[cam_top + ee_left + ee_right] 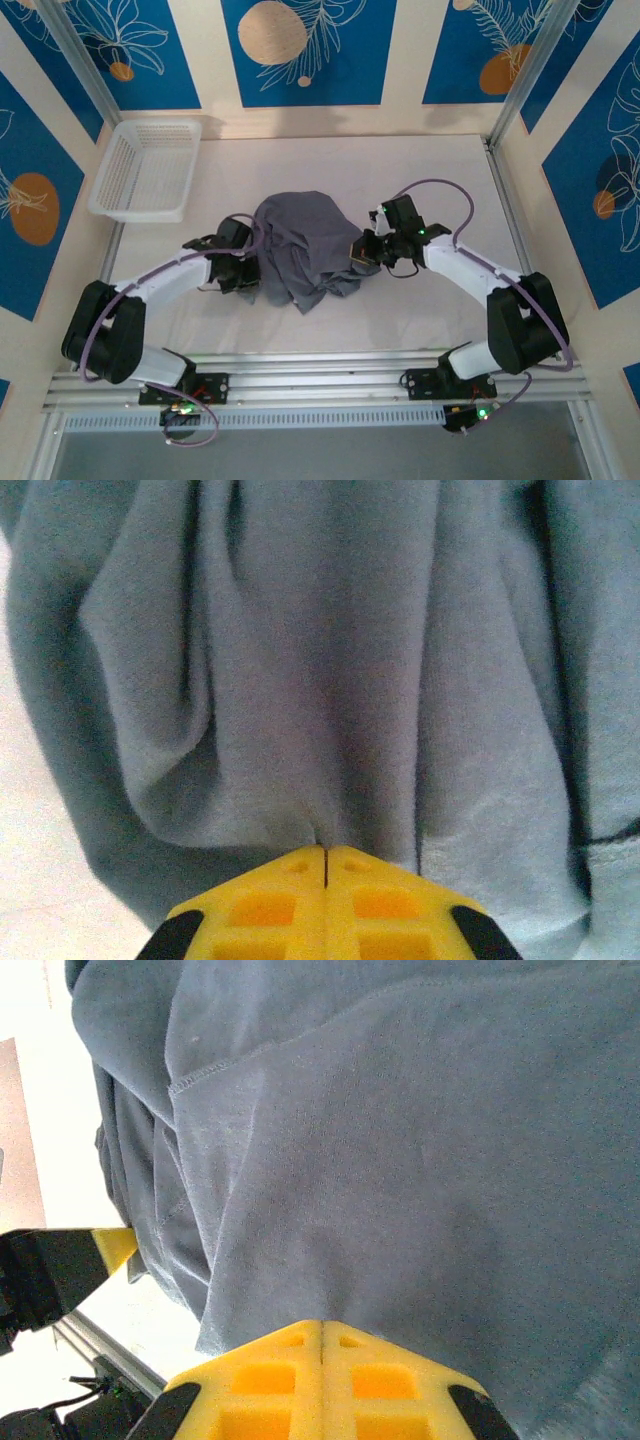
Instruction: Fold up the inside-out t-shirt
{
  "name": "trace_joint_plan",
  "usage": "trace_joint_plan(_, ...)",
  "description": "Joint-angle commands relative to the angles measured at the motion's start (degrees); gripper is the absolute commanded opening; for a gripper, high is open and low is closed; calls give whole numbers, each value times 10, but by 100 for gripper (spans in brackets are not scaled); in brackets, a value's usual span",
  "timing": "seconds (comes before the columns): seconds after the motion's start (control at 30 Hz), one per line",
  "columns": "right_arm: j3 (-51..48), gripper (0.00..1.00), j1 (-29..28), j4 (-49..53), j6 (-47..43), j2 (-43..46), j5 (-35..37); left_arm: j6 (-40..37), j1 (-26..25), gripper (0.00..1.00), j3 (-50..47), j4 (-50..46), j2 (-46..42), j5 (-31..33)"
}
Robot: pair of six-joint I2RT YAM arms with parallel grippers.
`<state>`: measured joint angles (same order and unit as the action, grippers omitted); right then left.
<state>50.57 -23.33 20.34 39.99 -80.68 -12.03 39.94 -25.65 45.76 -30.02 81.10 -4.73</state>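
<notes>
One grey t-shirt (300,240): bunched, frame centre
Left gripper (326,865): pressed together, pinching its cloth
Right gripper (322,1338): pressed together, empty above its cloth

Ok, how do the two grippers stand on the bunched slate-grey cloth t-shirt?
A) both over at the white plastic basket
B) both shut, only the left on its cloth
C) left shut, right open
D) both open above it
B: the left gripper and the right gripper each have jaws closed together, with the slate-grey t-shirt pinched only at the left one's tips.
</notes>
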Motion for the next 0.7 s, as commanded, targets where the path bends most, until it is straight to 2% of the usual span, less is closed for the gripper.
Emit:
trace_joint_plan(0.0,3,0,12,20,-15,54,47,-17,0,0,34,-28,-22,28)
trace_joint_plan(0.13,-15,0,3,9,-43,105,125,-33,20,0,53,-56,-67,57)
trace_joint_plan(0.17,-20,7,-5,0,-60,110,136,-36,29,0,55,-61,-73,63)
trace_joint_plan(0.2,-25,25,-15,-8,-76,110,141,-39,36,0,57,-65,-75,68)
trace_joint_plan(0.23,-27,47,-26,-14,-96,105,141,-43,45,0,59,-69,-74,77)
trace_joint_plan(0.27,-27,64,-38,-18,-114,94,136,-46,54,0,60,-71,-71,83)
trace_joint_plan(0.3,-23,75,-49,-18,-128,81,132,-48,60,0,61,-72,-69,85)
trace_joint_plan(0.37,-9,86,-75,-14,-152,38,123,-50,70,0,65,-72,-62,89)
trace_joint_plan(0.43,4,89,-91,-14,-160,-7,125,-52,77,0,68,-64,-60,87)
trace_joint_plan(0.47,11,89,-97,-16,-159,-32,132,-52,79,0,70,-61,-60,83)
trace_joint_plan(0.5,18,82,-100,-18,-156,-52,136,-53,80,0,73,-59,-59,82)
trace_joint_plan(0.57,44,50,-102,-7,-144,-89,135,-57,90,0,82,-66,-59,83)
trace_joint_plan(0.63,67,8,-99,10,-141,-88,145,-62,113,0,90,-81,-70,84)
trace_joint_plan(0.67,71,0,-95,15,-139,-73,158,-68,134,0,92,-89,-80,79)
